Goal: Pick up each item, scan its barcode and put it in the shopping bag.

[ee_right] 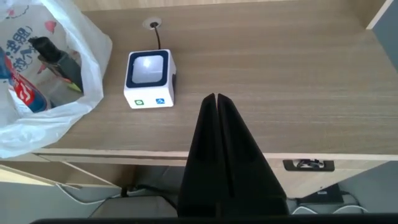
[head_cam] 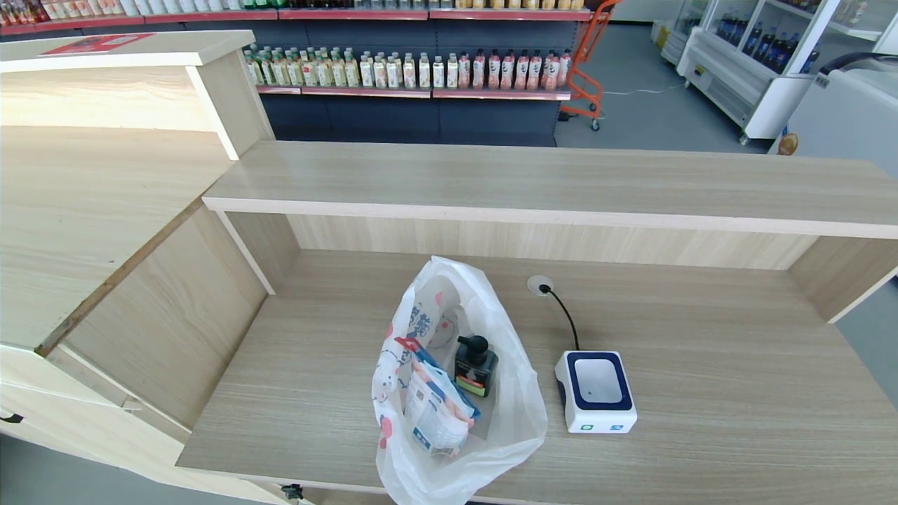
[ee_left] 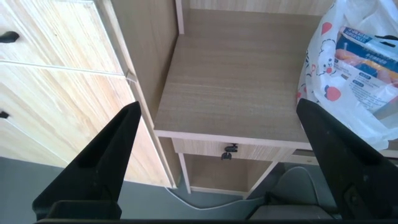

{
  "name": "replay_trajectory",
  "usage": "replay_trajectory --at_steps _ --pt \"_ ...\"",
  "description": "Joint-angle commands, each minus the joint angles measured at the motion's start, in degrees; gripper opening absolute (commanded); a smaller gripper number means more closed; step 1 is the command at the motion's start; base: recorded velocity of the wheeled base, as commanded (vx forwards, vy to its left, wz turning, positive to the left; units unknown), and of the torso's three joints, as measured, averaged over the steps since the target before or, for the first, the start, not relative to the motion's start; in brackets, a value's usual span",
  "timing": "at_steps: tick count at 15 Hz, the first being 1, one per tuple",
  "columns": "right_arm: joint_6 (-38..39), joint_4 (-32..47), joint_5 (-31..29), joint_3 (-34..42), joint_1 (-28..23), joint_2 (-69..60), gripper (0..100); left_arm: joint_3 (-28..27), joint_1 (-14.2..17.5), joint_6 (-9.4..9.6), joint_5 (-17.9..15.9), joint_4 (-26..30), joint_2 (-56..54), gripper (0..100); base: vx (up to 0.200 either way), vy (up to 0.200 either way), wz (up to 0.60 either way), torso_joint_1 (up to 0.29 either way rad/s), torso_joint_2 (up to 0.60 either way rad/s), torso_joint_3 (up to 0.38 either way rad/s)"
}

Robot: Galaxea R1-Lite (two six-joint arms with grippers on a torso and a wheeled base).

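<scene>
A white plastic shopping bag [head_cam: 449, 393] stands open on the wooden counter [head_cam: 701, 365]. Inside it are a dark pump bottle [head_cam: 476, 366] and a blue-and-white snack packet [head_cam: 438, 410]. A white barcode scanner [head_cam: 595, 391] with a dark-framed window sits just right of the bag, its black cable running to a hole in the counter. My left gripper [ee_left: 217, 130] hangs open off the counter's front left corner, with the bag [ee_left: 348, 68] to one side. My right gripper [ee_right: 216, 99] is shut and empty over the counter's front edge, near the scanner [ee_right: 149, 78] and the bag [ee_right: 43, 81].
A raised wooden ledge [head_cam: 547, 182] runs behind the counter, with side walls left and right. A taller wooden desk [head_cam: 91, 203] stands to the left. Store shelves with bottles [head_cam: 407, 70] and drink coolers [head_cam: 765, 56] are far behind. Bare counter lies right of the scanner.
</scene>
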Motion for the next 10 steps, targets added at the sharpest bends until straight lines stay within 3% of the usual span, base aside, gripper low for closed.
replay_trajectory --at_steps 1,6,10 --pt "0.00 0.04 0.04 0.00 0.04 0.24 0 0.00 0.00 -0.03 0.01 0.00 -0.02 100 0.000 -0.200 0.00 0.002 0.00 -0.002" --pt "-0.18 0.04 0.04 0.00 -0.04 0.24 0 0.00 0.00 -0.29 0.01 0.00 -0.02 100 0.000 -0.200 0.00 0.002 0.00 0.001" --pt "0.17 0.04 -0.05 0.00 -0.04 0.24 0 0.00 0.00 -0.38 0.01 0.00 -0.02 100 0.000 0.000 0.00 0.000 0.00 0.000"
